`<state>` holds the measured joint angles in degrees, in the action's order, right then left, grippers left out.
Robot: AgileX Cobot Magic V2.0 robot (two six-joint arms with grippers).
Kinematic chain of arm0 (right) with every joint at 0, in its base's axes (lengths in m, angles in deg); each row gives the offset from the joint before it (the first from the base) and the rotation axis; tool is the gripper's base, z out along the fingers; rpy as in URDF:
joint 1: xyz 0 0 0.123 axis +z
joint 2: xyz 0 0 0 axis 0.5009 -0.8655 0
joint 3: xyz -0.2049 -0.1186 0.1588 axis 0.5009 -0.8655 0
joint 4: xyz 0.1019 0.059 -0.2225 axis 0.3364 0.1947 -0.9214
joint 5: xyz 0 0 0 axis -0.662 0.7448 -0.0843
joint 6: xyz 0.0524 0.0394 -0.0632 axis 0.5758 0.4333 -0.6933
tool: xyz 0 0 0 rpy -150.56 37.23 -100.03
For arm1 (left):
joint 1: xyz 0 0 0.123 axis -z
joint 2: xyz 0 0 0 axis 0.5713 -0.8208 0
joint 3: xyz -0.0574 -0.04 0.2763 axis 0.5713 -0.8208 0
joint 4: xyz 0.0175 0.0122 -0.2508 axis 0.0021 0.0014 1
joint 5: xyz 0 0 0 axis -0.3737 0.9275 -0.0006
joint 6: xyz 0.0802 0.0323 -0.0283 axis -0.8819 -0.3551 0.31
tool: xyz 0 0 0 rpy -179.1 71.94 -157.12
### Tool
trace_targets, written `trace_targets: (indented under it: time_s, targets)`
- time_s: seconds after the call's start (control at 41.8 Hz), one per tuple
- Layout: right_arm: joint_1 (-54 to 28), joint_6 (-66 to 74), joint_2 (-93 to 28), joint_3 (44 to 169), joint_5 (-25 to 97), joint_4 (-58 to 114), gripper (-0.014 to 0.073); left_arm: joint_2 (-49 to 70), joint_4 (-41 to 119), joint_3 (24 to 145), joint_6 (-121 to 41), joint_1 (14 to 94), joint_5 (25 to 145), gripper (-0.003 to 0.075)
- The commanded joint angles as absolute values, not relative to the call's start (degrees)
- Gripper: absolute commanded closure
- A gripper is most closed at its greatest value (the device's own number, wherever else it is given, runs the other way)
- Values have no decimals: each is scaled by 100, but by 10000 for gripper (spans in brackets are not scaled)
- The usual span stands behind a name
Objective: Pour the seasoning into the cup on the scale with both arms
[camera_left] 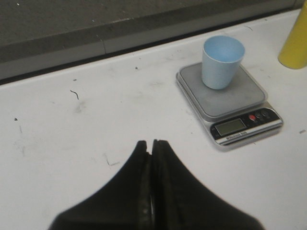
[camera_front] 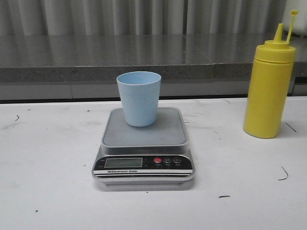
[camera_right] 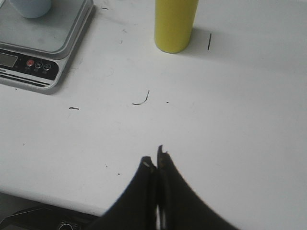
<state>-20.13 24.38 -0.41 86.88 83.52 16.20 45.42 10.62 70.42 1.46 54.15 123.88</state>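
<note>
The pale blue cup [camera_front: 139,97] stands upright on the grey platform of the silver scale [camera_front: 144,143] at the table's middle. The yellow seasoning bottle [camera_front: 268,88] stands upright at the right, apart from the scale, its tip cover hanging up beside the nozzle. Neither gripper shows in the front view. My left gripper [camera_left: 151,143] is shut and empty over bare table, well short of the cup [camera_left: 221,61] and scale [camera_left: 240,115]. My right gripper [camera_right: 156,157] is shut and empty, well short of the bottle [camera_right: 175,24] and scale [camera_right: 43,52].
The white table [camera_front: 48,158] has small dark scuff marks. A grey ledge [camera_front: 96,62] and a curtain run along the back. The table's near edge shows in the right wrist view [camera_right: 48,201].
</note>
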Motion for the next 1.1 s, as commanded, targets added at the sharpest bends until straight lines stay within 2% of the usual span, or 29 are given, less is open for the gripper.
trace_targets:
  time_s: [0.0, 0.287, 0.693, 1.076]
  targets:
    - [-1997, 2385, -71, 8880, 8055, 1623, 662, 4900, 944, 6563, 223, 5170, 11040, 740]
    - [-1997, 2385, -71, 8880, 8055, 1623, 662, 6046, 1119, 4507, 223, 4145, 8853, 740]
    - [-1997, 2385, -71, 8880, 8055, 1623, 662, 6830, 1290, 2806, 223, 3876, 6915, 740]
    - [-1997, 2385, -78, 8880, 8053, 1623, 662, 6938, 1407, 2550, 223, 3539, 6754, 740]
